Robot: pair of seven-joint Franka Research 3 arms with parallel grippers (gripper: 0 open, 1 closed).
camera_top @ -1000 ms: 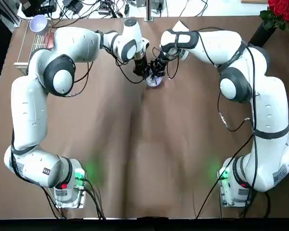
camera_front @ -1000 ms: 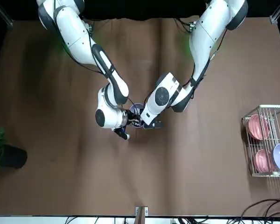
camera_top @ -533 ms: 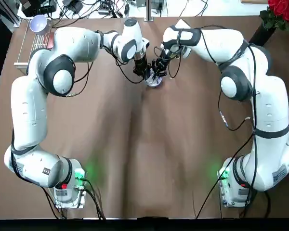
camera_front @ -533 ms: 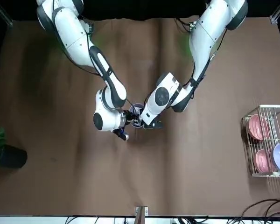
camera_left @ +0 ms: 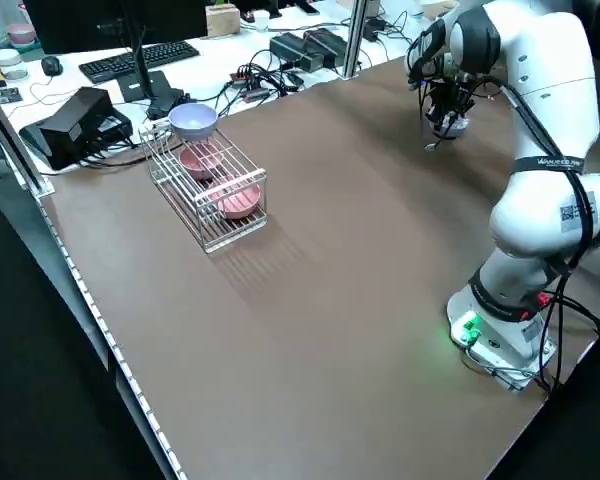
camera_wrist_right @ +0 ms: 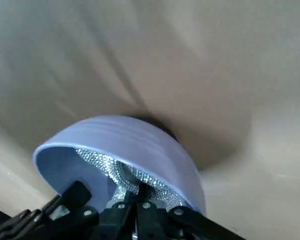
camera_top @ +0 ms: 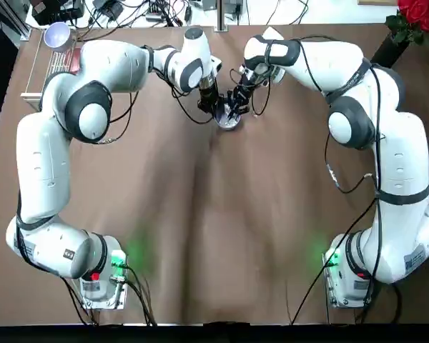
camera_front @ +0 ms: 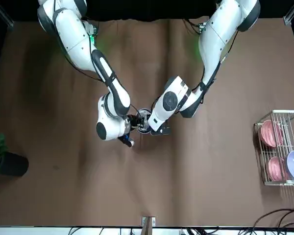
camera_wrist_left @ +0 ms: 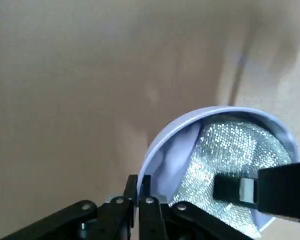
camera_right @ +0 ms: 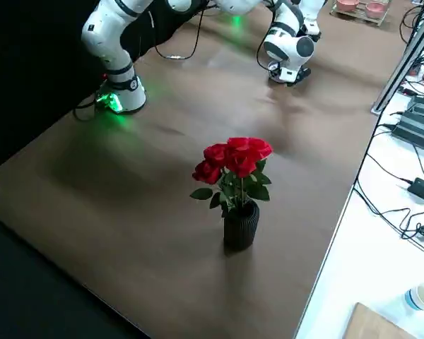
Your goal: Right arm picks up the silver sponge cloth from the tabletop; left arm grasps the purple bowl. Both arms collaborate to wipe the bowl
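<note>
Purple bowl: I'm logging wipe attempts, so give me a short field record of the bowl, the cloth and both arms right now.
bowl: purple bowl, tilted, at the far middle of the table
cloth: silver sponge cloth inside the bowl
left gripper: left gripper, jaws closed on the bowl's rim
right gripper: right gripper, jaws closed on the cloth, inside the bowl
stage: wiping under way

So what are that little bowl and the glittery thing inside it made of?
The bowl looks like smooth plastic or glazed ceramic: pale lavender, an even soft sheen, a thin clean rim. I can't tell which. The cloth inside it looks like a metallic sponge fabric: silver, covered in tiny sparkling dots, and it bends along the bowl's curve, so it is soft, not rigid.
</note>
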